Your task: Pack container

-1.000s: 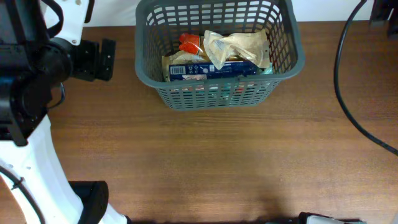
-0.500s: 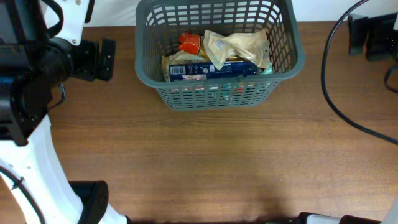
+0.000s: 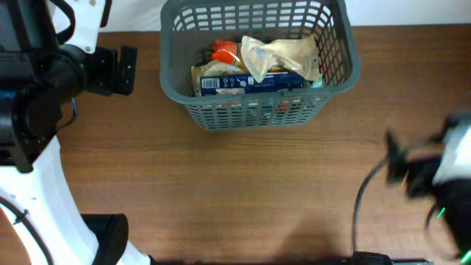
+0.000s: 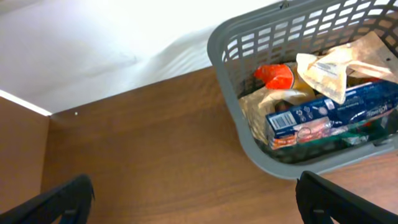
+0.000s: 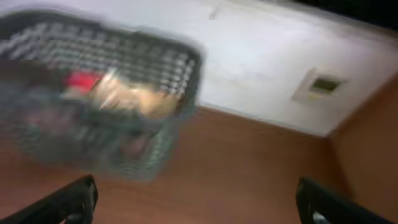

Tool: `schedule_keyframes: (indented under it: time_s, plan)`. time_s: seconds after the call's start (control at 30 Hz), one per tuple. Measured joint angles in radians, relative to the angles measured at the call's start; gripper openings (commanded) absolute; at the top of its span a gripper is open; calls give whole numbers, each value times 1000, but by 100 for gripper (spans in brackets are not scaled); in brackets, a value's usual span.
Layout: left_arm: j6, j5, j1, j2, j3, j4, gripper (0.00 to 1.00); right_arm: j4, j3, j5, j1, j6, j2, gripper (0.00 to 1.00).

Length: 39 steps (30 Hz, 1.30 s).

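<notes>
I'm seeing the container [image 3: 254,114] standing upright on the table [image 3: 221,191], loaded with a tan pouch [image 3: 276,53], a blue-labelled packet [image 3: 250,81] and something orange [image 3: 224,50]. I'm judging it as stiff plastic, light on its own but heavier with that load. It's far too wide to span, so I'd be pinching the rim or a lattice wall. Left gripper [image 4: 199,202] is hovering left of the container, apart, jaws spread wide, empty. Right gripper [image 5: 202,202] is showing blurred, well apart to the container's front-right, jaws spread, empty.
</notes>
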Motion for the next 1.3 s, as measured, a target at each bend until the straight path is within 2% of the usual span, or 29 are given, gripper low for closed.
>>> schedule_keyframes:
  time_s: [0.2, 0.43, 0.7, 1.3]
  plan:
    - [0, -1, 0, 0, -1, 0, 99, 222, -600, -132, 19, 1, -376, 99]
    - [0, 0, 0, 0, -1, 1, 99, 435, -991, -176, 20, 3, -513, 99]
    - [0, 0, 0, 0, -1, 0, 99, 474, -1204, -187, 20, 4, -665, 99]
    - [0, 0, 0, 0, -1, 0, 99, 492, -1209, -191, 20, 4, -675, 99]
